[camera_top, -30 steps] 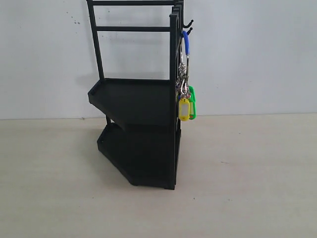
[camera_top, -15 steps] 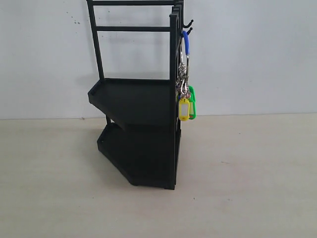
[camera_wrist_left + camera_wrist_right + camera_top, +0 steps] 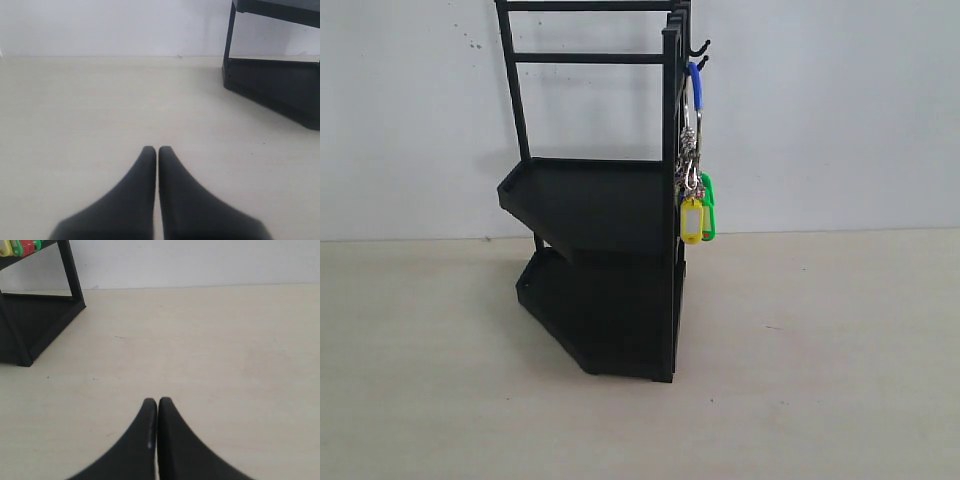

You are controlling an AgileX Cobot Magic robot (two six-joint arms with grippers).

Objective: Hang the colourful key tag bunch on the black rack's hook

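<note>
We are recording no displacement of the rack or keys since the earlier frames. The colourful key tag bunch [image 3: 693, 205] is hanging exactly where it was, with its blue-sleeved metal ring [image 3: 695, 82] looped over the hook [image 3: 700, 61], the lower of two prongs near the top of the black rack [image 3: 600, 210]. The yellow tag [image 3: 691, 220] and green tag [image 3: 707, 208] are dangling against the rack's right front post, level with the upper tray. The rack is standing upright on the pale table [image 3: 820, 350], close to the white wall [image 3: 840, 120]. We are reading the left gripper [image 3: 157, 150] as empty, jaws pressed together tip to tip. The right gripper [image 3: 157, 401] is showing the same condition: jaws closed on nothing, over bare table, well apart from the rack.
</note>
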